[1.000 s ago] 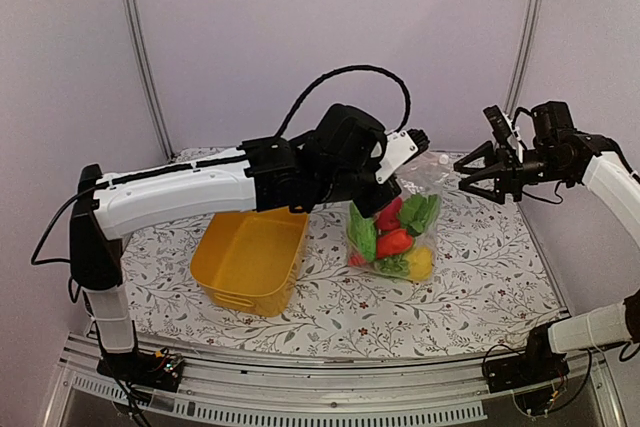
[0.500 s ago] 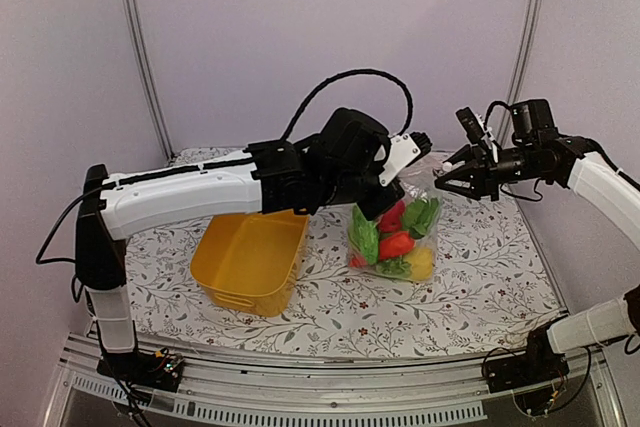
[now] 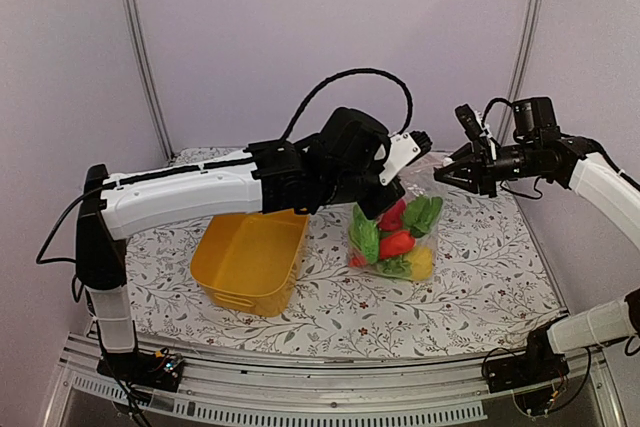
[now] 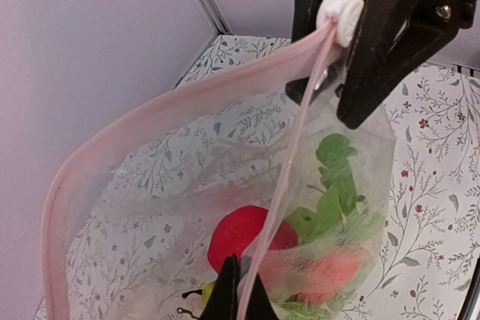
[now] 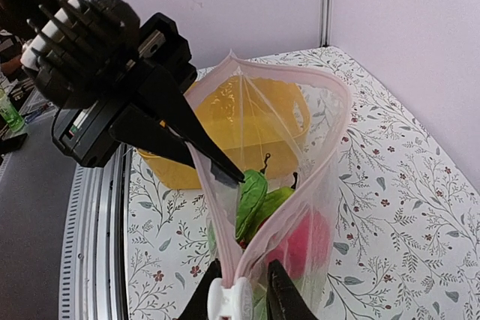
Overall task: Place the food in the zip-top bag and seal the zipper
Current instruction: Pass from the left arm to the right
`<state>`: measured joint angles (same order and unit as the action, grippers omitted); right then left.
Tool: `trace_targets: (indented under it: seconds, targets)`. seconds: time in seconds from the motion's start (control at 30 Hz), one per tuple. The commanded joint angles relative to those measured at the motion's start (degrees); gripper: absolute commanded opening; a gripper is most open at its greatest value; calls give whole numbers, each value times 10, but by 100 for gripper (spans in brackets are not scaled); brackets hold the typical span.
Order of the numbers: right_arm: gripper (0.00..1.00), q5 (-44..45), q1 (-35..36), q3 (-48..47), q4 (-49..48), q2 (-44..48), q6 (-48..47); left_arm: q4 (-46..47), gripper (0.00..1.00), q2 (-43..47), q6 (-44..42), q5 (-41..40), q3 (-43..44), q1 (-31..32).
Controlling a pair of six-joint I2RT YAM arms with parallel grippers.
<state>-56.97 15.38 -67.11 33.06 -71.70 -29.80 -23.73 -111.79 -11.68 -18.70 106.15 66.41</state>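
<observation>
Yellow basket [image 3: 240,282] on floral table [image 3: 480,287], at 9 o'clock of zip-top bag [image 3: 428,192], near it. Bag upright, just off table centre toward 2 o'clock. Food [image 3: 396,243] piled in its bottom: red, green, yellow pieces. Left arm crosses above basket's far rim and hides bag's 10 o'clock corner in top view. Zipper [image 4: 150,114] unsealed, mouth bowed open. Left gripper [image 4: 240,297] pinched on zipper strip at one end. Right gripper [image 5: 238,294] jaws parted, straddling white slider [image 4: 339,16] at other end. Food shapes blurred through crinkled plastic. Bag bottom cut off in wrist views.
</observation>
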Motion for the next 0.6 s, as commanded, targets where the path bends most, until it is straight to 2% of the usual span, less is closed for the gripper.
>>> trace_targets:
  seconds: [0.0,0.23,0.57]
  targets:
    - [17,26,3,4,-10,16,9,11,0,-5,9,-5,14,-10]
    - [10,27,3,8,-11,22,11,9,0,-5,11,-7,10,-11]
    - [14,45,3,13,-10,31,12,10,0,-4,17,-7,9,-15]
